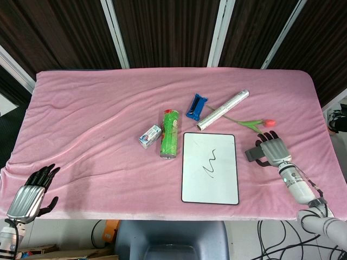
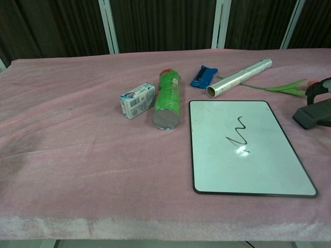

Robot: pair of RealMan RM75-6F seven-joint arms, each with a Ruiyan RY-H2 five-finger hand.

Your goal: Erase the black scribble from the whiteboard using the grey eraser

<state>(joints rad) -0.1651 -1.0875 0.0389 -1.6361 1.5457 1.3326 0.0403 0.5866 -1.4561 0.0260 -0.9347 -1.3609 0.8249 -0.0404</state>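
Step in hand: acquiring the grey eraser (image 1: 252,154), which lies on the worktop right of the whiteboard (image 1: 210,168). Right robot hand (image 1: 267,148) covers it, fingers half curled, unclamped. Next: close, lift, wipe the black scribble (image 1: 211,163).

The head view looks steeply down on the whole counter (image 1: 81,108); the chest view sits lower and nearer, though still well above the counter, sharing the whiteboard (image 1: 210,168) area.

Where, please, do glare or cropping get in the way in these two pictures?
Chest view: a small bright glare spot sits on the whiteboard just below the scribble, and the right edge crops the eraser and right hand. Head view: no glare on the board; the scribble reads clean, though small.
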